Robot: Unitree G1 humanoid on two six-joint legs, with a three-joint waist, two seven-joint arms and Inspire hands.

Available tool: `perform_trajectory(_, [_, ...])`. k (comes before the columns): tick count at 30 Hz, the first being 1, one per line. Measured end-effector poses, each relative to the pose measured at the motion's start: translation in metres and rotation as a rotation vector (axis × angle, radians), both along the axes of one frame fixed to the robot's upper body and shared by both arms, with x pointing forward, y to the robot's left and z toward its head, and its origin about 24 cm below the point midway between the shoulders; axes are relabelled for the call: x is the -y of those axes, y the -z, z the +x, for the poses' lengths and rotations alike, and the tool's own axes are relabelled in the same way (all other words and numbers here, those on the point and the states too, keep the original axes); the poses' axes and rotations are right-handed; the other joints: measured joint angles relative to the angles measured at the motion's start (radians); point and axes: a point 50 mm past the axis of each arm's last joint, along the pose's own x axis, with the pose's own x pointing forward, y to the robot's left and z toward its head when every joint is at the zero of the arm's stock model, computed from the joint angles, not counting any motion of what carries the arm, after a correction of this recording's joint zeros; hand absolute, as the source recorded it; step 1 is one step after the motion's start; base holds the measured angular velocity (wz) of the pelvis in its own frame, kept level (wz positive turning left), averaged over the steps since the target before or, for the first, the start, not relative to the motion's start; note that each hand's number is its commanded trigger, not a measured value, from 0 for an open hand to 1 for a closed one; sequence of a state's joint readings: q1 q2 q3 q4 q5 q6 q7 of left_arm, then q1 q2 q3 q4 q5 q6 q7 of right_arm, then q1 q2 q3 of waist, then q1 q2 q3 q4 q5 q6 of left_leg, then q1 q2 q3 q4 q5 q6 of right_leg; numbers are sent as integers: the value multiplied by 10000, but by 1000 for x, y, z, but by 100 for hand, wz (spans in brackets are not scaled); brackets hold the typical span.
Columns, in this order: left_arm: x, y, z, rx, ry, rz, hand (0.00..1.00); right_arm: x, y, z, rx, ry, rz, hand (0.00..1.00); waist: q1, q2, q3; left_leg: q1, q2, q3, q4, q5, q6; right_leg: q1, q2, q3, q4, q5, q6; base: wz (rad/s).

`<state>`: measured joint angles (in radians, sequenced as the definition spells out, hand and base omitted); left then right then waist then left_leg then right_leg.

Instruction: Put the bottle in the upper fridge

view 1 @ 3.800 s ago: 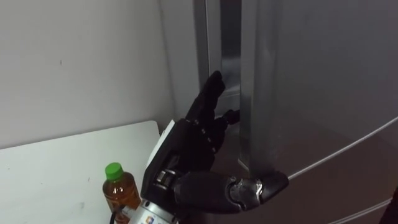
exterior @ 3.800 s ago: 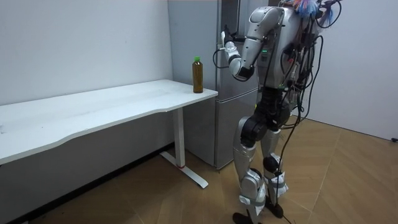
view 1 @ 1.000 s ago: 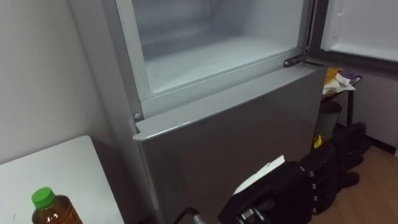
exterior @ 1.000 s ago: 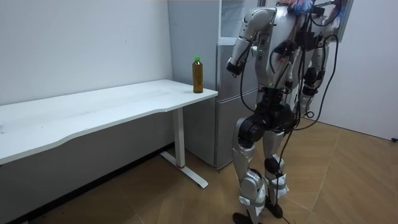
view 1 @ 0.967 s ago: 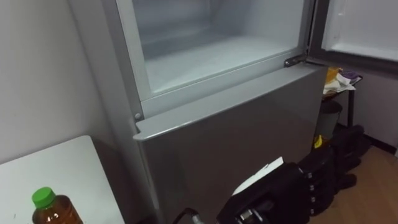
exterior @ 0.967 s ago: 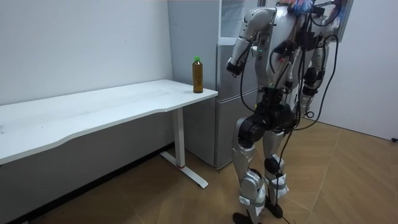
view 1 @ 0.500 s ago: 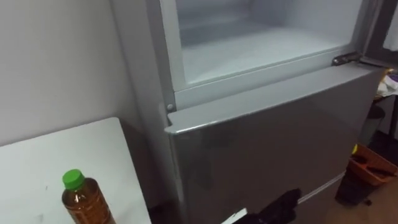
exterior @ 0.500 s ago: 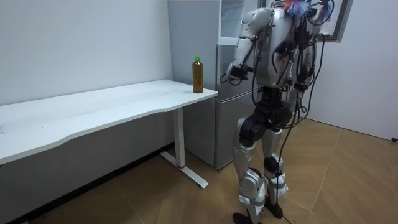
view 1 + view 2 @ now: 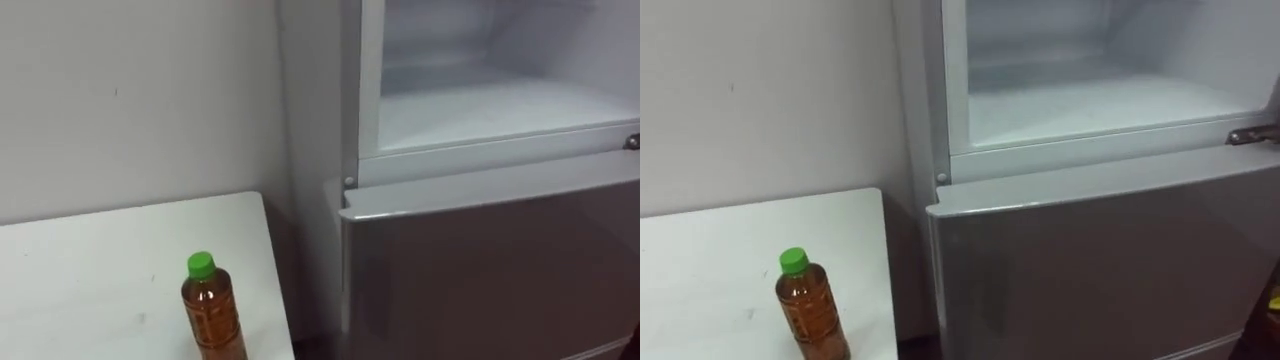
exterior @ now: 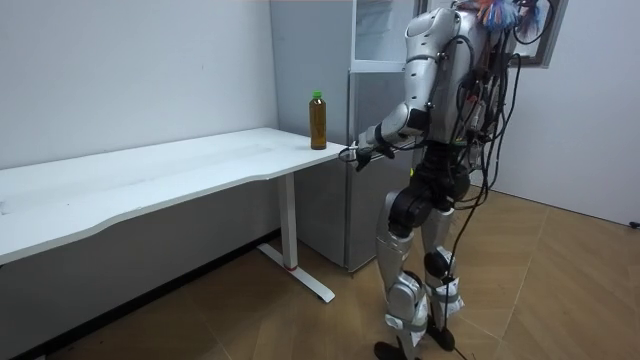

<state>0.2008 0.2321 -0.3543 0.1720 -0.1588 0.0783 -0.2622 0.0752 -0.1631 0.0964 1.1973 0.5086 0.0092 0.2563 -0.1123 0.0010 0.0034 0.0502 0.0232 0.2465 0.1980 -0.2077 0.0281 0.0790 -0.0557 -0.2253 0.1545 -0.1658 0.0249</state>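
An amber bottle (image 9: 212,312) with a green cap stands upright near the right edge of the white table (image 9: 90,270), also seen as the bottle (image 9: 810,312) and the bottle (image 10: 318,121). Right of it the grey fridge (image 10: 365,190) has its upper compartment (image 9: 490,105) open, white and bare inside. I stand facing the fridge. My left hand (image 10: 360,152) is held out low by the table's corner, below and to the right of the bottle, apart from it, fingers looking stretched out.
The lower fridge door (image 9: 500,270) is shut. The opened upper door (image 10: 548,35) hangs out at the room view's right, behind my head. A plain wall (image 9: 140,100) backs the table. Wooden floor (image 10: 560,300) lies open behind me.
The upper fridge door went from nearly shut to open. My left arm has dropped from door height to table-corner level. My eye views have swung left toward the bottle.
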Motion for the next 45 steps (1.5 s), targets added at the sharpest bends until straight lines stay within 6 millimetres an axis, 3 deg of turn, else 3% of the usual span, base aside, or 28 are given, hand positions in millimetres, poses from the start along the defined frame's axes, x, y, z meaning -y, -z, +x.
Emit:
perform_trajectory(7, [-16,29,-16,-640,-638,1057,0,0,0,-8,77,-323,45,0,207,-24,20,45,-1,-48,-7,-1,-3,67,-15,-121,-22,-3,-3,1])
perform_trajectory(12, [-34,58,-41,-1858,-1064,2089,0,-1,0,-7,189,-587,90,0,327,-29,22,85,-23,-67,-48,4,-21,91,0,-130,-29,-12,-13,0])
perform_trajectory(18, [-52,74,-63,-2704,-1780,2725,0,-1,0,-7,179,-633,49,0,393,-83,19,161,-26,-100,-86,8,-27,181,-3,-135,-58,-13,-13,0])
perform_trajectory(24, [-71,91,-91,-3909,-3721,3349,0,0,1,-15,-21,-473,-205,0,545,-162,11,182,-42,-88,-129,4,-32,162,-6,-97,-42,-44,-1,0])
perform_trajectory(29, [-85,98,-116,-4611,-5175,4087,0,2,2,-18,-107,-327,-266,0,647,-163,-3,221,-50,-97,-137,4,-33,200,-8,-107,-48,-44,-1,1])
perform_trajectory(45, [-100,101,-150,-5416,-7030,5435,0,1,3,-30,-293,156,-501,0,687,-213,-88,333,-146,-308,-230,9,-36,488,-27,-242,-162,-97,22,3])
